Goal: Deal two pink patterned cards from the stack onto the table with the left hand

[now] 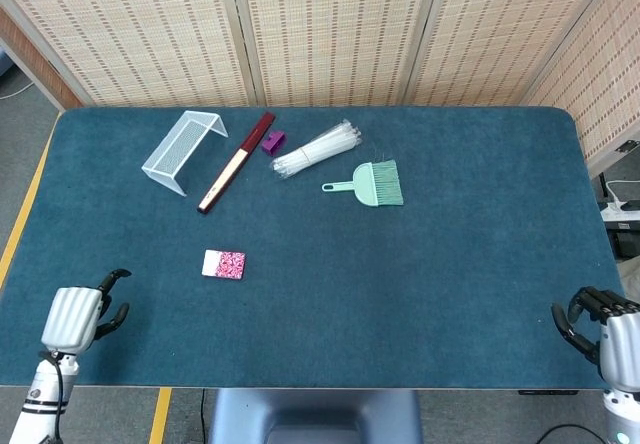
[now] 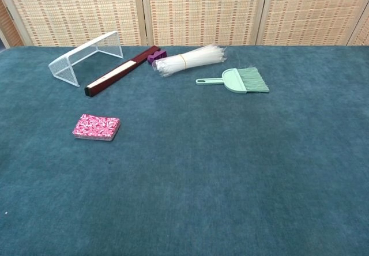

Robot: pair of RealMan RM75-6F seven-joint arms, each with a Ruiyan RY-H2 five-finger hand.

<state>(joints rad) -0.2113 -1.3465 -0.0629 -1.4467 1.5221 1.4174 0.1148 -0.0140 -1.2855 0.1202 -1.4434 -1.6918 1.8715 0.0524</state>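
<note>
Seen from the head view: on the blue table (image 1: pixel 450 264), a stack of pink patterned cards (image 1: pixel 223 264), left of centre and toward the near side, squared up and untouched. Well apart from it, at the near left corner, the left hand (image 1: pixel 76 318) — back of the hand up, dark fingers (image 1: pixel 112 282) curled loosely forward over the felt, holding nothing. At the near right corner, the right hand (image 1: pixel 610 326), fingers likewise curled in and empty, partly cut by the frame edge. Along the far side, a white wire rack (image 1: pixel 183 149), a dark red folded fan (image 1: pixel 236 162), a small purple clip (image 1: pixel 273 142), a bundle of clear straws (image 1: pixel 317 149) and a mint green brush (image 1: pixel 369 184), all clear of the deck. Seen from the chest view: no hand in frame, only the stack of pink patterned cards (image 2: pixel 96 127) flat on the felt at near left, edges roughly aligned. Likely trouble ahead — more than one card lifted at once, given how thin and tightly stacked they lie, or the whole deck pushed and fanned across the felt by fingertips landing too low on its edge. Equally possible: a reach from so far out arriving off-line and nudging the deck askew.
</note>
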